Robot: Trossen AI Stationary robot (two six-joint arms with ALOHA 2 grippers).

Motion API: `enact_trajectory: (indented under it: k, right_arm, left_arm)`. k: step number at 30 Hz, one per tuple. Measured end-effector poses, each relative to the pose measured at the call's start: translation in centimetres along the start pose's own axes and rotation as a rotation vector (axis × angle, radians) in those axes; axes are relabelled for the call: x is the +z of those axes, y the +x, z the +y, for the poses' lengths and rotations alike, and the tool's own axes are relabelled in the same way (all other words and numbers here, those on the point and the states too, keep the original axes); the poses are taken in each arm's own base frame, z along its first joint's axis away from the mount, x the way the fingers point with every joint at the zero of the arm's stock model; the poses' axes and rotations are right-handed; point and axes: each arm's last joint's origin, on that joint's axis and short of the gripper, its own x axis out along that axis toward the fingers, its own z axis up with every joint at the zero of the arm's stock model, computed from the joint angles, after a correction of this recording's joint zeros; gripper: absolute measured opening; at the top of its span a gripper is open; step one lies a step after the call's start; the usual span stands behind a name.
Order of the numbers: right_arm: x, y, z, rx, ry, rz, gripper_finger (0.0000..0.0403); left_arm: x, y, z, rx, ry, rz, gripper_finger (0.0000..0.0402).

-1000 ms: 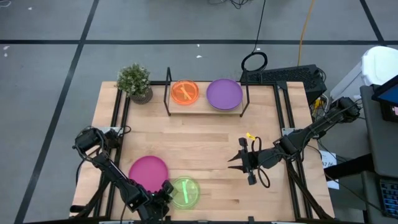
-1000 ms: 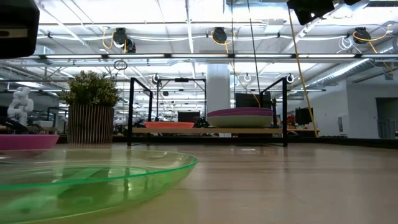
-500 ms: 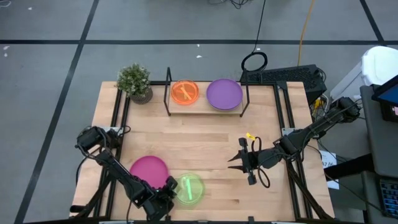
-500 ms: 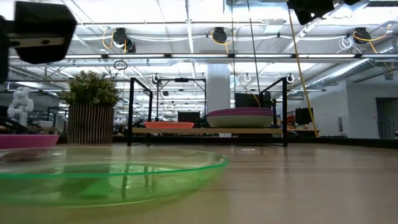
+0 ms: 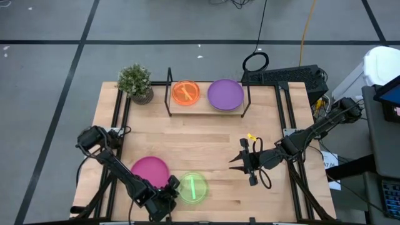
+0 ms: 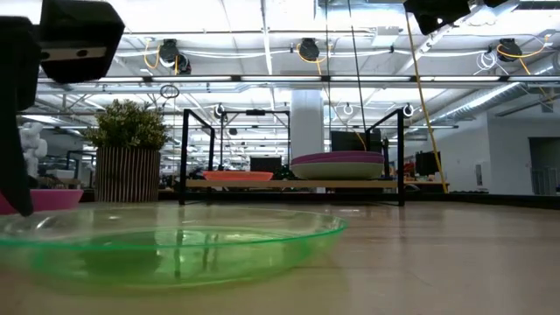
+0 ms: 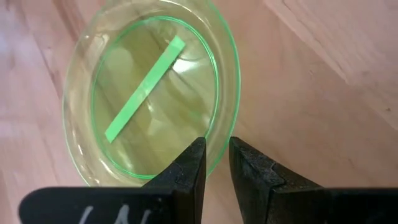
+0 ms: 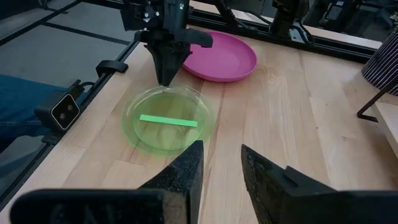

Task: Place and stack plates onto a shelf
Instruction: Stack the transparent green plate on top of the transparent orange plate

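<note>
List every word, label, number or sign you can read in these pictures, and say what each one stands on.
No text can be read in full.
White handwritten marks on the body of the left tool: cut off by the picture's edge, unreadable.
Green strip in the lime-green plate: plain, no writing.

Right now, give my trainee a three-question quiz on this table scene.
1. True or false: the translucent lime-green plastic plate lies on the light-wood shelf in the black wire frame.
2. Which plate lies beside the green one on the table? A) round opaque magenta plate B) teal C) red-pink
3. Fill in: the left pincer has its fingers at the green plate's ____.

Key: 1 false; 2 A; 3 rim.
</note>
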Motion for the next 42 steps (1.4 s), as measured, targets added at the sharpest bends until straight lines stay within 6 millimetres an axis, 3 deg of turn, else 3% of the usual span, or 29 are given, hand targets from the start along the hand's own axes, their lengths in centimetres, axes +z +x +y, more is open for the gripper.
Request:
enact_trajectory:
  k: [7, 12, 22, 25, 35, 42]
  right_arm:
    - [0.0, 0.0, 0.0, 0.0, 0.0, 0.0, 0.0091]
    - [0.0, 0.0, 0.0, 0.0, 0.0, 0.001, 0.0091]
    - [0.0, 0.0, 0.0, 0.0, 0.0, 0.001, 0.0091]
    - [0.0, 0.0, 0.0, 0.0, 0.0, 0.001, 0.0091]
    - [0.0, 0.0, 0.0, 0.001, -0.003, 0.0, 0.0091]
    - [0.0, 0.0, 0.0, 0.001, -0.003, 0.001, 0.0091]
  left_arm:
    - [0.4, -1.4, 0.3, -0.012, -0.024, -0.033, 0.0071]
    - [0.4, -2.6, 0.4, -0.023, -0.078, -0.031, 0.0009]
    - [0.0, -2.8, 0.0, -0.053, 0.013, -0.004, 0.001]
    - [0.1, -2.7, -0.3, -0.055, 0.078, -0.013, 0.003]
    - [0.4, -1.0, -0.1, -0.014, 0.124, -0.036, 0.0153]
    - [-0.3, 0.3, -0.2, 0.0, 0.258, 0.023, 0.017]
